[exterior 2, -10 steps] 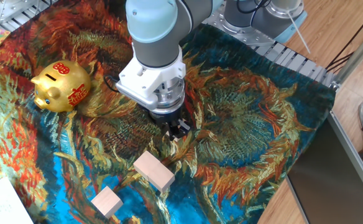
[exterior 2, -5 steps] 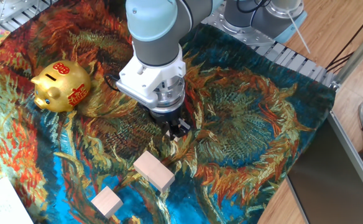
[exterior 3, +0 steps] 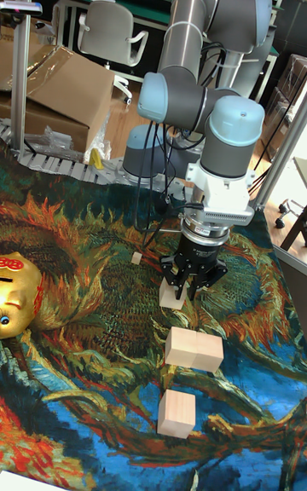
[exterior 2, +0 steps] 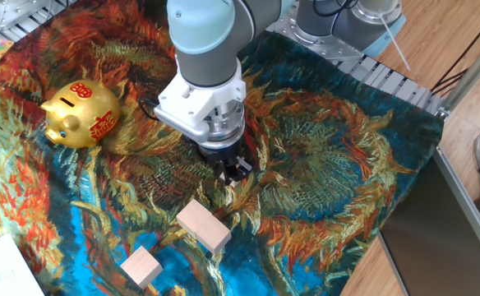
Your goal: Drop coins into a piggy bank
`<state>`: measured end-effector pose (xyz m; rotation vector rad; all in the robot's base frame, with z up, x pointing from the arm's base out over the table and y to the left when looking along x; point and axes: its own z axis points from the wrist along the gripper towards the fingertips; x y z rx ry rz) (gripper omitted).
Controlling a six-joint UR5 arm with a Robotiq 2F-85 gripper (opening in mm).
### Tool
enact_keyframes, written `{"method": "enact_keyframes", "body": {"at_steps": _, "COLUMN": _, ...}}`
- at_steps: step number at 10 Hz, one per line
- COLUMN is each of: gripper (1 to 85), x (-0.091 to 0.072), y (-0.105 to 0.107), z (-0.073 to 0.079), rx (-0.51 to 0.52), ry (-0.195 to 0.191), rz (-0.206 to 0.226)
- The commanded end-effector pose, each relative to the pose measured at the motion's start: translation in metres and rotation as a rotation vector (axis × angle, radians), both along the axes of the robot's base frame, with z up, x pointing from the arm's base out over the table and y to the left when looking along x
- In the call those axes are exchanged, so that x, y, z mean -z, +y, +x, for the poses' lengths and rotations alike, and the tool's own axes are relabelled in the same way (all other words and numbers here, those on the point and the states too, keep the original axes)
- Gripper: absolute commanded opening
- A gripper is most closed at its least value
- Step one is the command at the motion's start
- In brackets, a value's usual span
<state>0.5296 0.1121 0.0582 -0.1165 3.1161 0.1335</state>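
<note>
The gold piggy bank (exterior 2: 81,113) with red markings stands on the patterned cloth at the left; in the tall fixed view only part of the piggy bank (exterior 3: 17,293) shows at the left edge. My gripper (exterior 2: 235,171) points straight down near the cloth's middle, well to the right of the bank. In the tall fixed view the gripper (exterior 3: 192,289) has its fingers partly open, tips close to the cloth. No coins can be made out in either view, and whether anything sits between the fingertips is hidden.
Two pale wooden blocks (exterior 2: 204,227) (exterior 2: 141,266) lie in front of the gripper. A smaller block (exterior 3: 174,294) sits right beside the fingers and a tiny one (exterior 3: 136,258) lies further back. The cloth ends at a metal rail (exterior 2: 388,78) on the right.
</note>
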Motion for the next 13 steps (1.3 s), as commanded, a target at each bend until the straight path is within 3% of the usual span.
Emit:
{"method": "enact_keyframes", "body": {"at_steps": 1, "gripper": 29.3, "x": -0.0014, "y": 0.0025, "z": 0.0004, "rx": 0.006, "ry": -0.001, "rz": 0.013}}
{"method": "enact_keyframes", "body": {"at_steps": 13, "gripper": 28.3, "x": 0.0005, "y": 0.0001, "z": -0.001, "rx": -0.007, "ry": -0.011, "rz": 0.008}}
